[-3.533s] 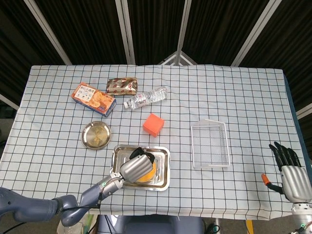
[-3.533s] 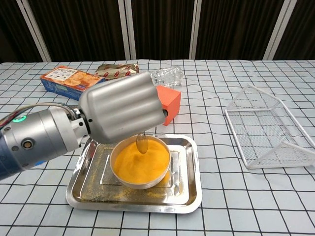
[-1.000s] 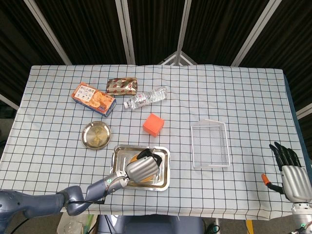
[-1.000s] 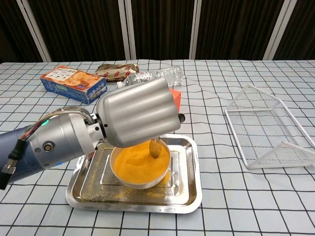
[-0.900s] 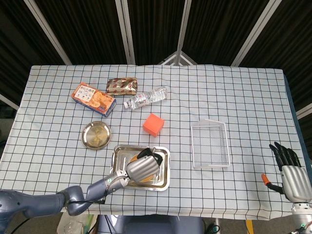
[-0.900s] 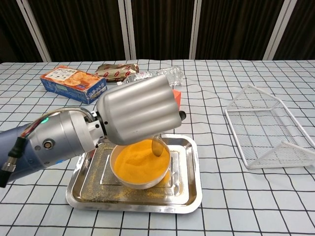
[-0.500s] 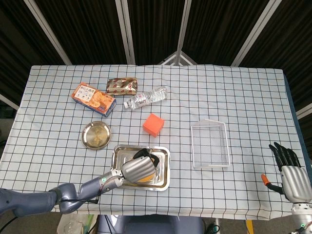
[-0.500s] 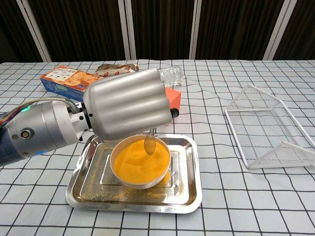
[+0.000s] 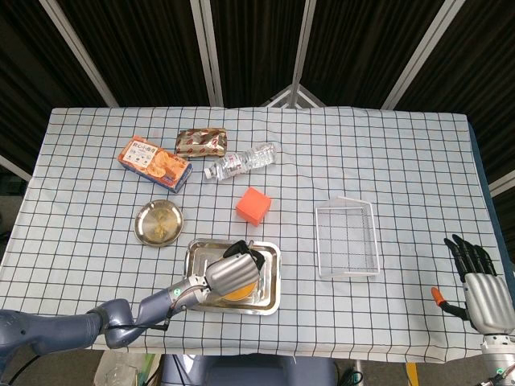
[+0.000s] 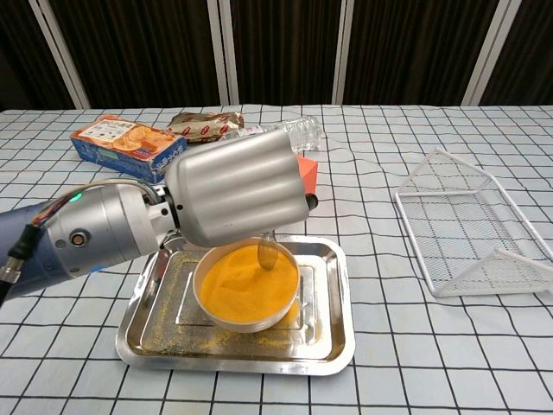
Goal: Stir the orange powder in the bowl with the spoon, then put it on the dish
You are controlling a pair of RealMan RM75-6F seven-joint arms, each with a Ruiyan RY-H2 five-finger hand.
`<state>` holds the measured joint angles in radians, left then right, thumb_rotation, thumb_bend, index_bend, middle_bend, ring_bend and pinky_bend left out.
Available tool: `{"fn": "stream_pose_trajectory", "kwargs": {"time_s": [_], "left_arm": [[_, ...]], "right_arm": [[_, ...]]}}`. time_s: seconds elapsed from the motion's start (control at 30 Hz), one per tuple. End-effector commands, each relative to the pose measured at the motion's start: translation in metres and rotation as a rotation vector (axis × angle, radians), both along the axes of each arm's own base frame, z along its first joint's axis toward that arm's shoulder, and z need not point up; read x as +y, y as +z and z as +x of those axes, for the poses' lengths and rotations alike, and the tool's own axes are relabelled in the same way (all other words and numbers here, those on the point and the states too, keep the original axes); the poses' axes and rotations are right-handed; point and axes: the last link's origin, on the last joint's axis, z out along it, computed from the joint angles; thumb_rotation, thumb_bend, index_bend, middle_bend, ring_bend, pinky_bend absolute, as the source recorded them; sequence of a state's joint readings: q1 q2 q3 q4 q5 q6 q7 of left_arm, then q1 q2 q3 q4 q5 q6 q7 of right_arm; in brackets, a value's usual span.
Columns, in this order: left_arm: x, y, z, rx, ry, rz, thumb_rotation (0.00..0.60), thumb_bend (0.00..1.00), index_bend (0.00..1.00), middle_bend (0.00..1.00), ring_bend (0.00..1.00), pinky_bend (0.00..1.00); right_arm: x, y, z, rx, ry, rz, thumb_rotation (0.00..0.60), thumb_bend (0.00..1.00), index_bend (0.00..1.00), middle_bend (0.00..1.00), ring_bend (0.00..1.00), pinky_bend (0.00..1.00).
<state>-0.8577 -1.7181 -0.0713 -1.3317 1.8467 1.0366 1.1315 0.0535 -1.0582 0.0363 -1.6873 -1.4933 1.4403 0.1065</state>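
A white bowl [image 10: 246,316] of orange powder [image 10: 240,284] stands in a steel tray [image 10: 325,337], also seen from the head view as the tray [image 9: 271,299]. My left hand [image 10: 235,196] hovers over the bowl and holds a metal spoon [image 10: 267,252] whose tip dips into the powder at its far right side. In the head view the left hand [image 9: 232,275] covers most of the bowl. The round metal dish [image 9: 158,223] sits left of and beyond the tray. My right hand [image 9: 481,289] hangs open off the table's near right corner.
An orange cube [image 9: 253,205], a plastic bottle [image 9: 240,162], a snack box [image 9: 154,162] and a brown packet [image 9: 201,142] lie beyond the tray. A white wire basket [image 9: 347,238] stands to the right. Spilled powder dusts the tray floor [image 10: 173,285].
The left hand has swept the spoon around inside the bowl, shifting a little right and back; the spoon tip stays in the powder. The right hand has not moved.
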Motion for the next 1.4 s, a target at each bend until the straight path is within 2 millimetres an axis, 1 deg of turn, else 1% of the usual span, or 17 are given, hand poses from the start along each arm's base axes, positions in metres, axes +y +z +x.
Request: {"fn": "stream_pose_trajectory", "kwargs": {"time_s": [0.03, 0.17, 0.37, 0.63, 0.93, 1.13, 1.3, 1.4], "left_arm": [[0.001, -0.004, 0.003, -0.007, 0.008, 0.003, 0.6, 0.71, 0.78, 1.0, 0.95, 0.97], [0.001, -0.009, 0.003, -0.002, 0.005, 0.006, 0.6, 0.71, 0.78, 1.0, 0.95, 0.97], [-0.004, -0.011, -0.003, 0.012, -0.003, -0.012, 0.6, 0.71, 0.78, 1.0, 0.95, 0.97], [-0.009, -0.002, -0.013, 0.024, -0.006, -0.029, 0.6, 0.71, 0.78, 1.0, 0.95, 0.97], [-0.022, 0.012, -0.027, 0.037, -0.031, -0.066, 0.6, 0.71, 0.78, 1.0, 0.95, 0.97], [-0.023, 0.019, -0.034, 0.044, -0.026, -0.067, 0.6, 0.71, 0.78, 1.0, 0.95, 0.97], [-0.017, 0.024, -0.03, 0.013, -0.022, -0.045, 0.6, 0.71, 0.78, 1.0, 0.95, 0.97], [-0.011, 0.027, -0.021, -0.014, -0.025, -0.022, 0.6, 0.71, 0.78, 1.0, 0.95, 0.97]], "right_arm": [[0.0, 0.0, 0.0, -0.001, -0.001, 0.0, 0.6, 0.36, 0.0, 0.0, 0.0, 0.0], [0.0, 0.0, 0.0, -0.003, -0.003, 0.0, 0.6, 0.36, 0.0, 0.0, 0.0, 0.0], [0.0, 0.0, 0.0, -0.004, -0.004, 0.0, 0.6, 0.36, 0.0, 0.0, 0.0, 0.0], [0.0, 0.001, 0.0, 0.0, -0.007, -0.002, 0.6, 0.36, 0.0, 0.0, 0.0, 0.0], [0.0, 0.001, 0.0, 0.005, -0.003, -0.008, 0.6, 0.36, 0.0, 0.0, 0.0, 0.0], [0.0, 0.001, 0.0, 0.002, -0.003, -0.012, 0.6, 0.36, 0.0, 0.0, 0.0, 0.0], [0.0, 0.0, 0.0, 0.003, -0.003, -0.011, 0.6, 0.36, 0.0, 0.0, 0.0, 0.0], [0.0, 0.001, 0.0, 0.002, -0.003, -0.012, 0.6, 0.36, 0.0, 0.0, 0.0, 0.0]]}}
